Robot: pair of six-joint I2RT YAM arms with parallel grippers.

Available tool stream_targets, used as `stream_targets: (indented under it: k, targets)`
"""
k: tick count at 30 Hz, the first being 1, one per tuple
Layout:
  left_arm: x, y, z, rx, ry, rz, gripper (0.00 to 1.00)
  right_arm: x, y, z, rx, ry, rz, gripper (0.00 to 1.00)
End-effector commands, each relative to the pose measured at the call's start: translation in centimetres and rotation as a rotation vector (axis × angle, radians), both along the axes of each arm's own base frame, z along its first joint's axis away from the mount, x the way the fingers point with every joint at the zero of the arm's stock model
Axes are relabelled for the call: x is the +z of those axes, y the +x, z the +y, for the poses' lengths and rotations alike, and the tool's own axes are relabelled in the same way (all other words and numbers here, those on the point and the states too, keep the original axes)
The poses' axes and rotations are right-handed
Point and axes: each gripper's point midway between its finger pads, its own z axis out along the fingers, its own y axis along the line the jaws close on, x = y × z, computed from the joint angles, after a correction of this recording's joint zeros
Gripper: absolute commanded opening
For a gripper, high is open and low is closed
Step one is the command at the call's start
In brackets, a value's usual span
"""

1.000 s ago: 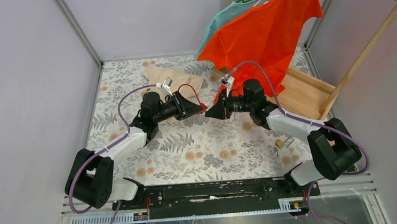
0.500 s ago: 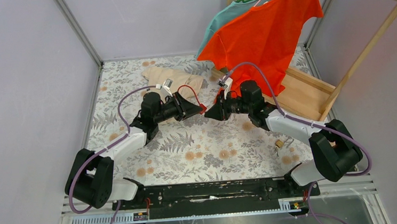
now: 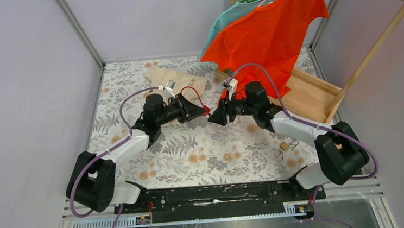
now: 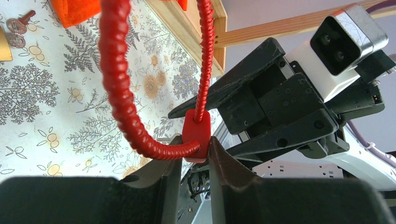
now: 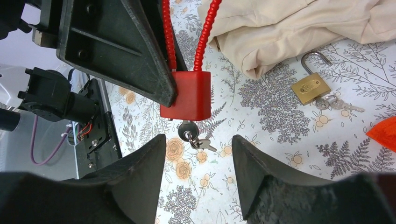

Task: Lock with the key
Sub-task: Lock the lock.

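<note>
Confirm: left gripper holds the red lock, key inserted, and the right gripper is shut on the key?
No. The right wrist view shows the right gripper open, not touching the key. The left gripper does hold the red lock, key inserted.

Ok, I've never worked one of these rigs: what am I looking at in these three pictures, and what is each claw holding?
Two robot arms are bolted at the near edge of a table. The wide picture looks down from above and behind them; the other two come from a camera on each wrist. The left gripper is clamped on a red cable lock. A key sticks out of the lock toward the right gripper, whose jaws stand open, holding nothing. On the table lie a beige cloth and a brass padlock with keys. An orange shirt hangs at the back.
</note>
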Motion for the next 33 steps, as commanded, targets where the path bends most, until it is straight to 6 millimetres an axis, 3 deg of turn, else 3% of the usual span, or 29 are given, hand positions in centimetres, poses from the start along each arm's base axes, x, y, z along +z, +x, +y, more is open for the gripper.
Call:
stream_targets:
  k: [1,13,25,33]
  targets:
    - [1.9,0.2,0.1,-0.005,-0.028,-0.079,0.00,4.2,0.5,0.2,0.007,0.079,-0.060,0.62]
    - [1.7,0.4,0.1,0.000,-0.030,-0.061,0.00,4.8,1.2,0.3,-0.044,0.083,-0.048,0.61]
    - [1.6,0.4,0.1,0.002,-0.029,-0.057,0.00,4.7,0.8,0.9,-0.028,0.067,-0.061,0.44]
    - [1.5,0.4,0.1,0.002,-0.029,-0.050,0.00,4.2,0.7,1.5,-0.018,0.030,-0.084,0.43]
